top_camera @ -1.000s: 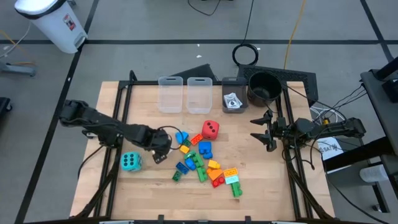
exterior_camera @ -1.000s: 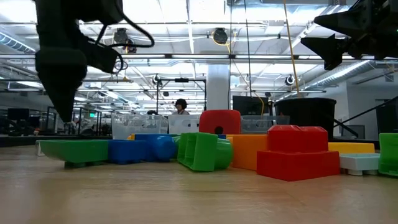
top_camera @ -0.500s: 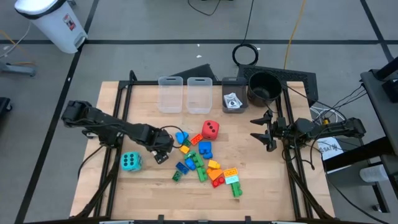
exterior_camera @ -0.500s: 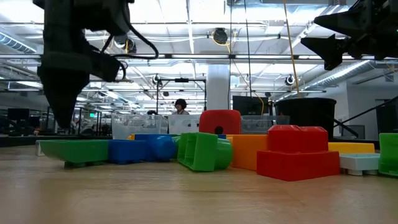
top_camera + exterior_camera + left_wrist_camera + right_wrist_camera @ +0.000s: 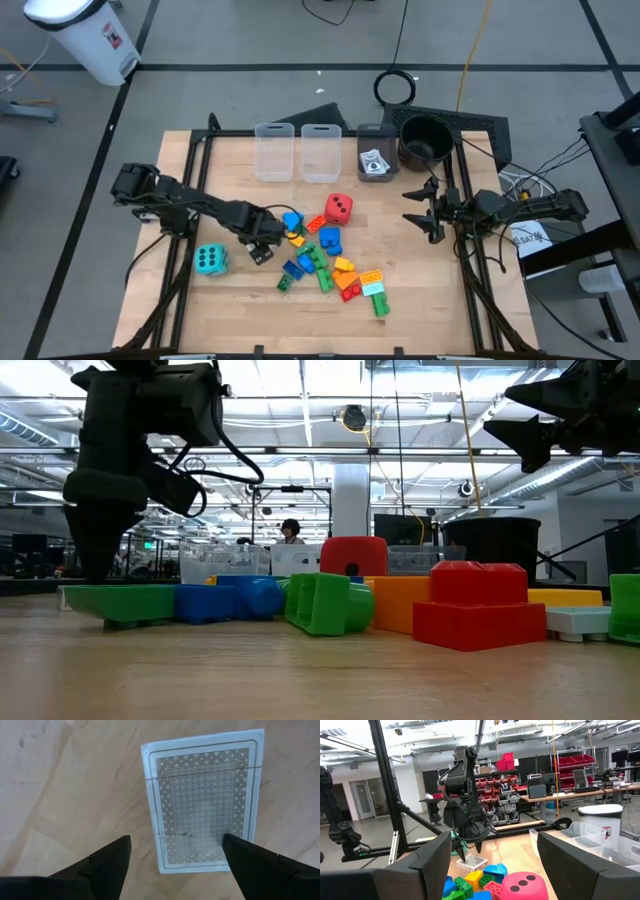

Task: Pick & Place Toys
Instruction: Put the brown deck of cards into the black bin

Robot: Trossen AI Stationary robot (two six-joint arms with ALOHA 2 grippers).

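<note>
Light wooden tabletop [image 5: 420, 290] in a black frame. Along the far edge: two clear rectangular plastic bins [image 5: 274, 151] [image 5: 321, 151] side by side, then a darker bin [image 5: 375, 152], then a round black pot [image 5: 424, 139]. White lidded trash can [image 5: 85, 37] on the grey floor, well apart from the table.

The high view looks straight down on the whole table [image 5: 240, 300]. The low view sits at tabletop height, very near the bricks, facing the room behind. The left wrist view looks straight down, close on a card [image 5: 202, 800]. The right wrist view faces level across the table toward nine o'clock, sharing the red die [image 5: 527, 887] with the high view.
</note>
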